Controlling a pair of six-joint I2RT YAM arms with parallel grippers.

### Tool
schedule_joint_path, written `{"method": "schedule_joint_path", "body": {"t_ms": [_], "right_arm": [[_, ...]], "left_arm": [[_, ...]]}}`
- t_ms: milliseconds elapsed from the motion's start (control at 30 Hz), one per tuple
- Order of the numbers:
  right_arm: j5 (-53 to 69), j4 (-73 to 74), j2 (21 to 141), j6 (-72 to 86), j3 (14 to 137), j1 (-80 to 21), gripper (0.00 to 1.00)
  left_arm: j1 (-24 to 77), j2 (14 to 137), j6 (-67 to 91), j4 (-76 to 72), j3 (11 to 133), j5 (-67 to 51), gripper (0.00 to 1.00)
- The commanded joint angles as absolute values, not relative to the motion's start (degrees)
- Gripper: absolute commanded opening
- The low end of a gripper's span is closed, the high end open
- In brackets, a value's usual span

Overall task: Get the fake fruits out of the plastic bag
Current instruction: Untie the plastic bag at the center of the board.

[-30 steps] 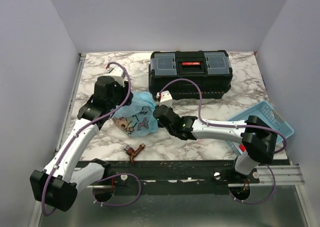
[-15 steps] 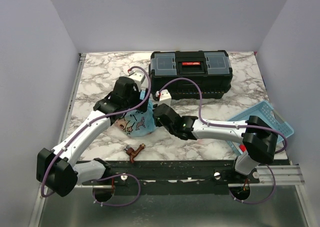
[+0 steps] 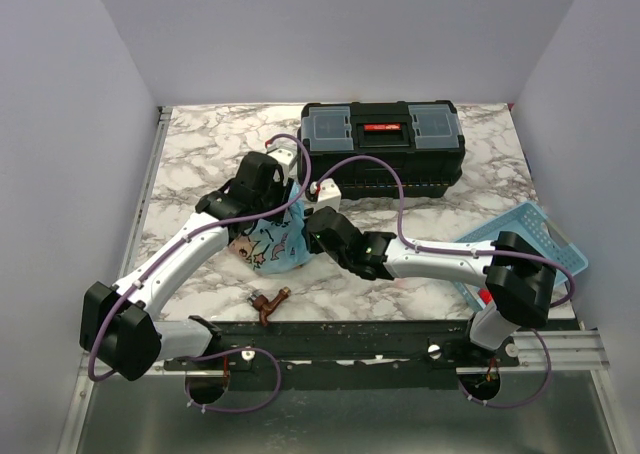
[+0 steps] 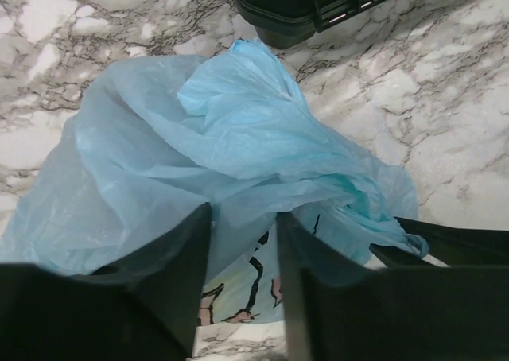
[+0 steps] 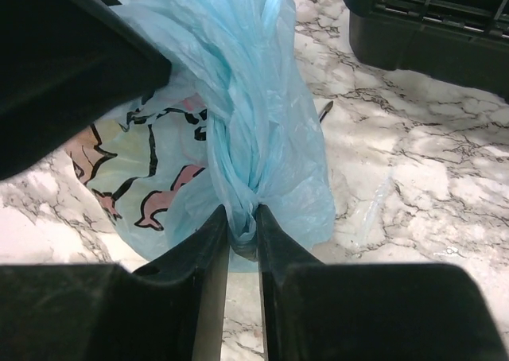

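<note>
The light-blue plastic bag with pink cartoon animals lies on the marble table between both grippers. My right gripper is shut on a twisted neck of the bag, with the plastic pinched between its fingertips. My left gripper is over the bag's top, its jaws apart and pushed into a loose fold, with plastic draped over the tips and the printed side showing through the gap. The fake fruits are hidden inside the bag.
A black toolbox stands just behind the bag and shows in the left wrist view and the right wrist view. A light-blue basket tray sits at the right edge. A small brown piece lies at the front edge.
My left arm has swung right and forward from the bag's left side onto its top. The bag has bunched up under it. My right gripper has kept its hold.
</note>
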State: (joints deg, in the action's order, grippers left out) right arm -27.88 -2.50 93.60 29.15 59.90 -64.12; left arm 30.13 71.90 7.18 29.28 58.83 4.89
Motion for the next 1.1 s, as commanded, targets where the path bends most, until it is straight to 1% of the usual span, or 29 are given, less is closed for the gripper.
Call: {"method": "schedule_joint_path", "body": {"t_ms": [0,67,200,333,433,533,733,833,867,1067], "right_arm": [[-27.50,-3.92,92.89,30.04,59.50,-64.27,0.23],[-27.59,-3.86,92.97,30.15,59.57,-64.31,0.28],[-27.67,-3.61,93.37,30.44,60.26,-64.30,0.42],[-28.21,-3.11,93.60,30.46,61.42,-64.27,0.46],[-29.29,-1.72,94.33,30.42,63.17,-64.32,0.47],[-29.87,-0.46,95.19,30.21,64.59,-64.30,0.38],[-31.46,-1.27,95.03,31.95,63.10,-64.30,0.18],[-31.41,-1.91,95.42,32.08,62.59,-64.32,0.02],[-31.45,-1.89,95.60,32.38,62.58,-64.25,0.01],[-30.22,-3.37,95.62,34.80,59.81,-64.30,0.01]], "left_arm": [[30.49,70.68,6.16,29.66,60.21,4.98,0.21],[30.48,70.49,6.01,29.68,60.07,5.62,0.07],[30.48,69.60,5.71,29.41,59.95,7.13,0.00],[30.45,67.62,5.71,27.84,58.83,7.16,0.00],[30.50,66.31,6.14,26.68,57.95,8.57,0.00],[30.49,65.52,7.93,26.38,57.67,14.67,0.00],[30.41,61.77,10.98,24.53,55.67,28.89,0.00],[30.32,60.04,11.65,23.09,54.37,32.16,0.00],[30.32,59.49,11.96,22.72,54.03,32.76,0.00],[29.30,57.55,13.73,22.19,53.05,38.82,0.00]]}}
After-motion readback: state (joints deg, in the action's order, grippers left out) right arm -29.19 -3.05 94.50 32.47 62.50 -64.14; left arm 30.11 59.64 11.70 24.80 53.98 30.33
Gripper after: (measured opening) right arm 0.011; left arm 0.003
